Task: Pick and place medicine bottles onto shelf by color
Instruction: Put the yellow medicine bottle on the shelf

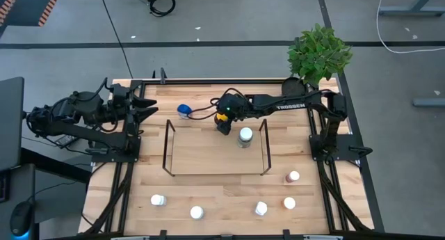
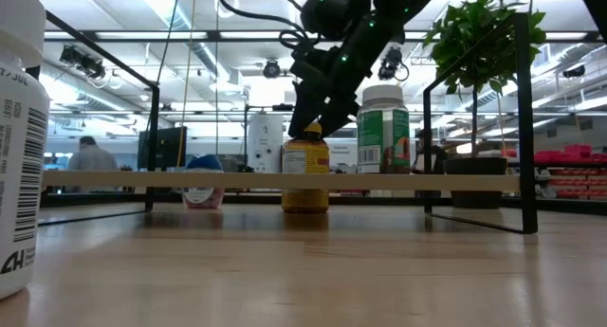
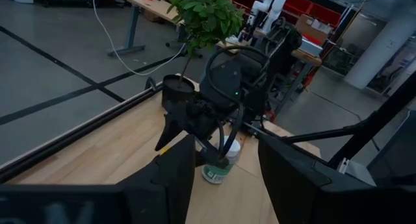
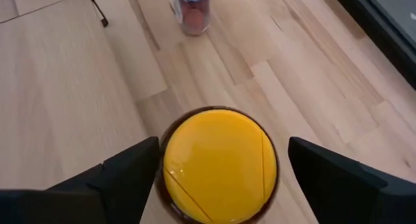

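The yellow-capped amber bottle (image 4: 220, 164) is straddled by the right gripper's (image 4: 218, 169) spread fingers; a blue-capped bottle (image 4: 191, 8) stands beyond. The left gripper (image 3: 224, 178) is held spread.

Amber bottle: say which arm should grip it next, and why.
Right. Its hand already hangs directly over the amber bottle, open fingers on either side of the yellow cap, so it likely needs only to lower and close. The left hand waits at the table's left edge, far from it.
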Tool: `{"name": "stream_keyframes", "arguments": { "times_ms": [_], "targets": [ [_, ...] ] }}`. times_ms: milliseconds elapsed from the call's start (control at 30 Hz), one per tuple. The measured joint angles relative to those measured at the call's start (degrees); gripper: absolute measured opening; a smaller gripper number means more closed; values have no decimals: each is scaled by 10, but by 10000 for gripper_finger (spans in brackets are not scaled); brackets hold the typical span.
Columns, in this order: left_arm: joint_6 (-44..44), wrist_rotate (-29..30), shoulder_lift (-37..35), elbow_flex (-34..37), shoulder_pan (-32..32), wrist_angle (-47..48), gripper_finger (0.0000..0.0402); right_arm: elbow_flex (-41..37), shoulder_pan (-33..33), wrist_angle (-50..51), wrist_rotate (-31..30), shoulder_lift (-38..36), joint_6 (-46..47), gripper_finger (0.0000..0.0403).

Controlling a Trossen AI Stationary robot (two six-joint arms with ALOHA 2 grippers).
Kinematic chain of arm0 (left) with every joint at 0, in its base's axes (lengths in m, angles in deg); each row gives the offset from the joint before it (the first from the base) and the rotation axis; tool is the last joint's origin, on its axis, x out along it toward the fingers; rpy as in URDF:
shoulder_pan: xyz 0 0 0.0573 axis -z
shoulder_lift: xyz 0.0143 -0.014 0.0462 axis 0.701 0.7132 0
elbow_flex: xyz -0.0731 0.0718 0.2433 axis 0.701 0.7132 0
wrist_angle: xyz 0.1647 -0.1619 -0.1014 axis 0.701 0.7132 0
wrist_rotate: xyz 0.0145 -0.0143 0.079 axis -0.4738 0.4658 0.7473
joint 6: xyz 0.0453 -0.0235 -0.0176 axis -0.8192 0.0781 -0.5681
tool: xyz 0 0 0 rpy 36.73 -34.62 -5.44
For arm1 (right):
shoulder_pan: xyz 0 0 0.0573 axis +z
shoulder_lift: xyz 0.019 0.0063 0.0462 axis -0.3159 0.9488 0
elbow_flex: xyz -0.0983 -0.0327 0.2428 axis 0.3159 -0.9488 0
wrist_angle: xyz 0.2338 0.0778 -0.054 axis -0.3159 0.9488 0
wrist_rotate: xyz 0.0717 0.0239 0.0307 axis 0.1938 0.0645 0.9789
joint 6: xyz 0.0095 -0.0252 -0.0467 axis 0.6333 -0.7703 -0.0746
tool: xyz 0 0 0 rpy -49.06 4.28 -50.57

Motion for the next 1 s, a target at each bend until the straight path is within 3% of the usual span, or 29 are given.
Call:
{"name": "stream_keyframes", "arguments": {
  "times_ms": [100, 300, 500, 700, 900, 1000],
  "targets": [
    [8, 0, 0, 0, 0, 2, 175, 0, 1, 6, 0, 0, -3, 317],
    [8, 0, 0, 0, 0, 2, 177, 0, 0, 3, -4, -1, 1, 222],
    [8, 0, 0, 0, 0, 2, 174, 17, 0, 27, -4, 0, -14, 223],
    [8, 0, 0, 0, 0, 2, 177, 128, 0, 107, -7, 0, -33, 223],
    [8, 0, 0, 0, 0, 2, 175, 259, 33, 217, -2, 0, 52, 223],
    [8, 0, 0, 0, 0, 2, 174, 287, 71, 269, -2, -2, 95, 223]
  ]
}}
